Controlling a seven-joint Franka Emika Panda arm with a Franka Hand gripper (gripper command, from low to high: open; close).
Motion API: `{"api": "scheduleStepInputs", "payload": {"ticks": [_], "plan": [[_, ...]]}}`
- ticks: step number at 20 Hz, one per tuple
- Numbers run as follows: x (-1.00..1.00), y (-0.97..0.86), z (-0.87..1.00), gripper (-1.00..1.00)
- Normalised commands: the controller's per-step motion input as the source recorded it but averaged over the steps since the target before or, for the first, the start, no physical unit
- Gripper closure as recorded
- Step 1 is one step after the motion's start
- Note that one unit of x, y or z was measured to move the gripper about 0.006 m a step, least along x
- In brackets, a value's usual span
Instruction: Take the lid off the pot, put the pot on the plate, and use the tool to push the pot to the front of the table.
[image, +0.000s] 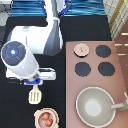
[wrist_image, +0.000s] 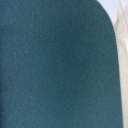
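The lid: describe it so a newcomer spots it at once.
Find the pinkish-brown stove panel at the exterior view's right. The lid lies on its top-left burner spot, far from the gripper above the tool. Unlike the black burners, it is pinkish-tan with a knob.

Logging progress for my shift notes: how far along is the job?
Done: the lid is off, lying on the stove; the pot sits on the plate. In hand: the arm's tool, at the exterior view's left, holds the spatula just topward of the pot. Left: letting go of the spatula; the push to the front is done.
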Motion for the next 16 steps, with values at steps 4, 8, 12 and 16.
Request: {"api": "scheduleStepInputs", "payload": {"ticks": [4, 8, 12, 16], "plan": [[-0.92, 0.0, -0.31, 1.0], [-0.99, 0.02, -0.56, 1.0], [-1.0, 0.0, -0.69, 1.0], [-1.0, 0.01, -0.69, 1.0]]}}
